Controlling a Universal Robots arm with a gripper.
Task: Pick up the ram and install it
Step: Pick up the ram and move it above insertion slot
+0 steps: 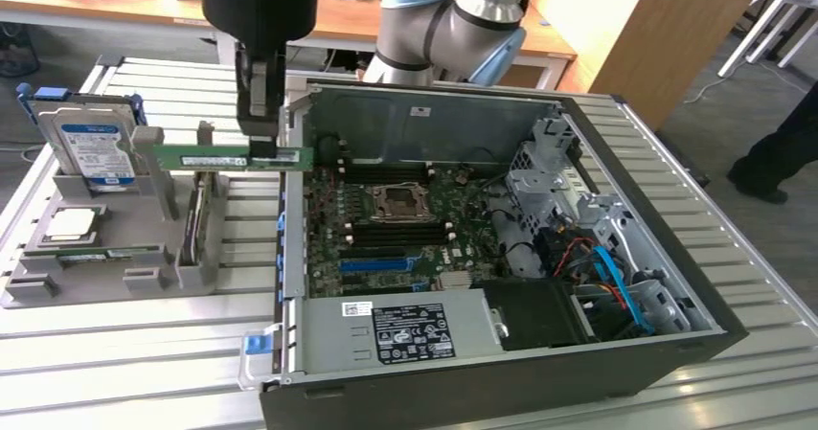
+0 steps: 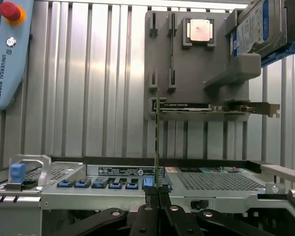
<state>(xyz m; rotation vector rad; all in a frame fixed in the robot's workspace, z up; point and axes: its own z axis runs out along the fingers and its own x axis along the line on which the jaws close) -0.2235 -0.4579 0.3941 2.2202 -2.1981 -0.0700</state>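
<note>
Gripper (image 1: 264,148) is closed narrow on the ram (image 1: 205,160), gripping it toward the end nearer the case. The ram is held level in the air at upper left of the exterior view, over the boundary between the grey parts holder (image 1: 77,282) and the open computer case (image 1: 422,114), well apart from the motherboard (image 1: 397,219). In the wrist view the ram (image 2: 157,137) shows edge-on, pinched at the gripper (image 2: 158,194). The hard drive (image 1: 87,147) stands upright in the holder.
</note>
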